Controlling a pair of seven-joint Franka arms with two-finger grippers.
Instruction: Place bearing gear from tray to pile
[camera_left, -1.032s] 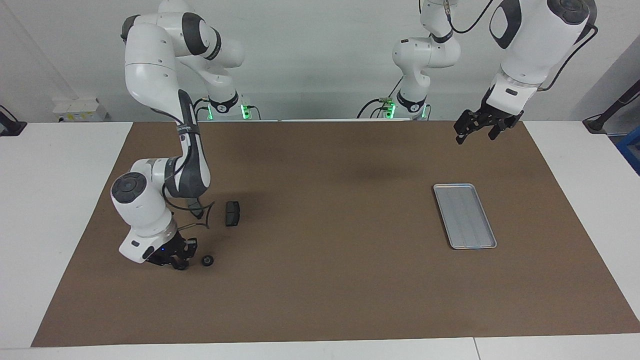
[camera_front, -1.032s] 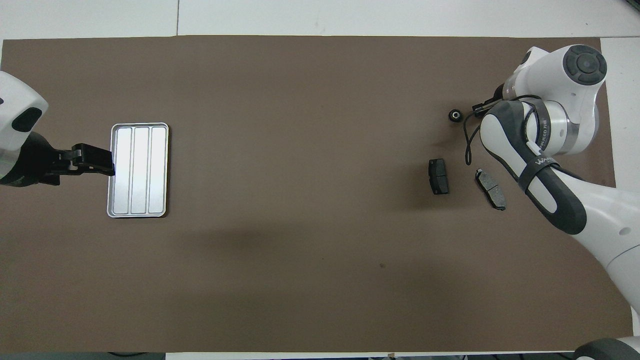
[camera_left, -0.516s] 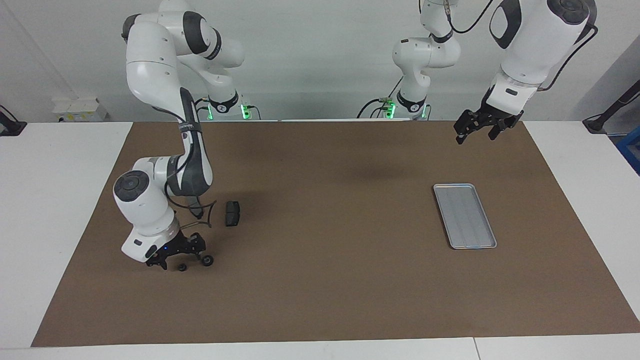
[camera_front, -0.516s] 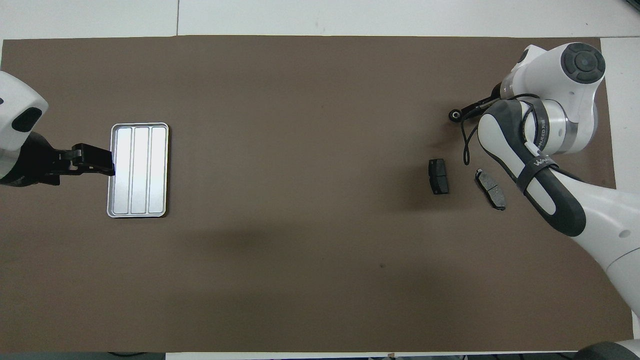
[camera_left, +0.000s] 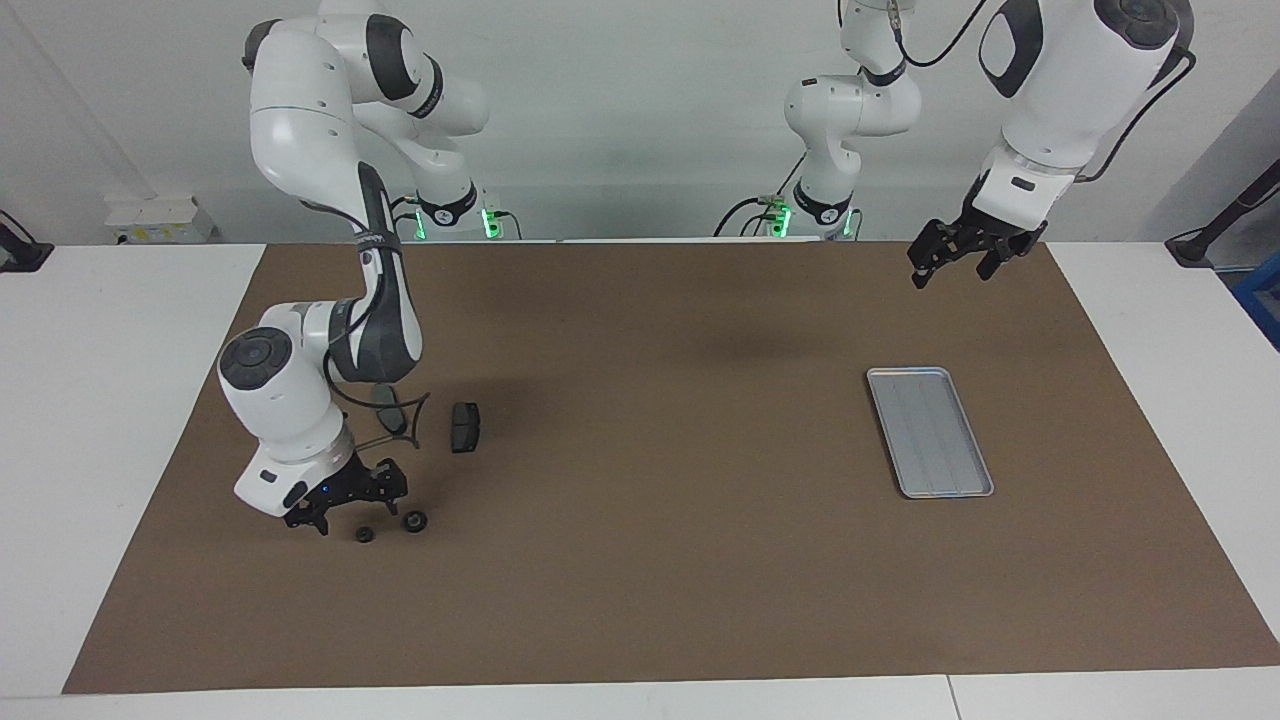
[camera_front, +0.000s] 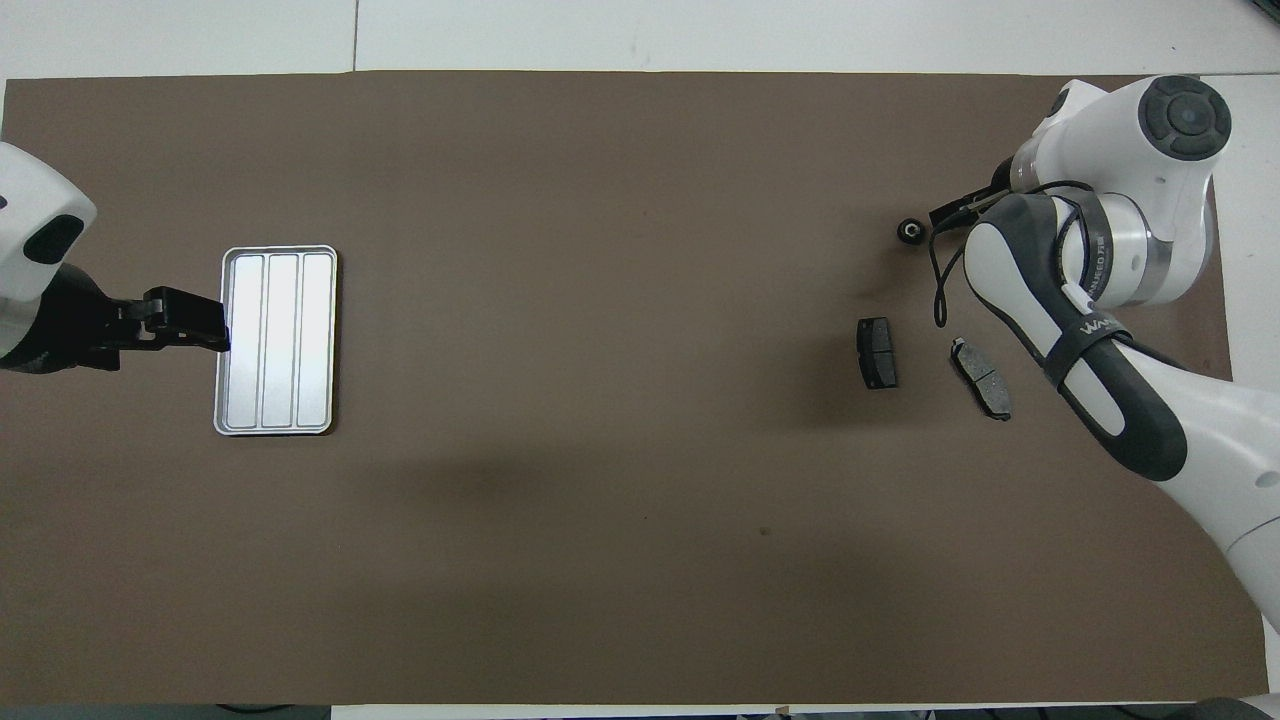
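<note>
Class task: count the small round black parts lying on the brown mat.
2. Both lie at the right arm's end of the table, farther from the robots than the brake-pad plates: one beside the right gripper, the other just under it. Others may be hidden by that arm.

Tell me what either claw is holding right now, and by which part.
Nothing is held. The right claw is open above two small bearing gears on the mat; the left claw waits open in the air, above the mat.
</note>
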